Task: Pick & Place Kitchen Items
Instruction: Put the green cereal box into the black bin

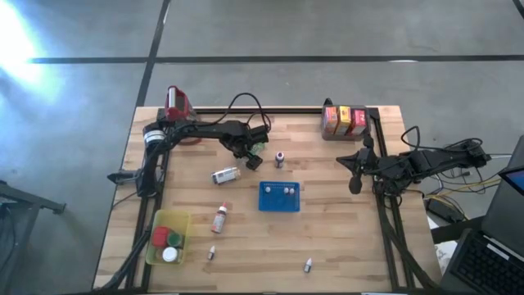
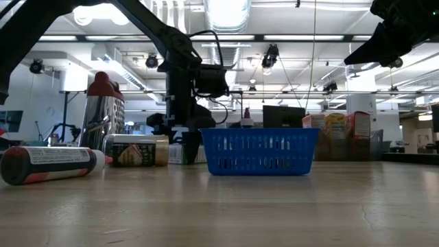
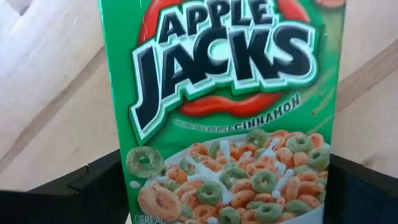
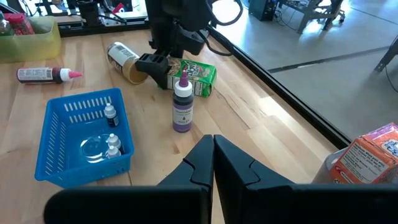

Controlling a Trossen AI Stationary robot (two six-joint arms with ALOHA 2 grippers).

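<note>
The green cereal carton (image 3: 217, 112) lies flat on the desk toward the far edge, between the wide-open jaws of the left gripper (image 1: 254, 153); contact cannot be told. Near the right edge the right gripper (image 4: 213, 163) hangs above the wooden desk (image 1: 344, 238), jaws closed and empty. A yellow bin (image 1: 155, 250) at the near left corner holds round lids, and the blue tray (image 4: 56, 146) mid-desk holds small white-capped bottles (image 4: 111, 116). Beyond the desk is a ceiling-lit workroom.
</note>
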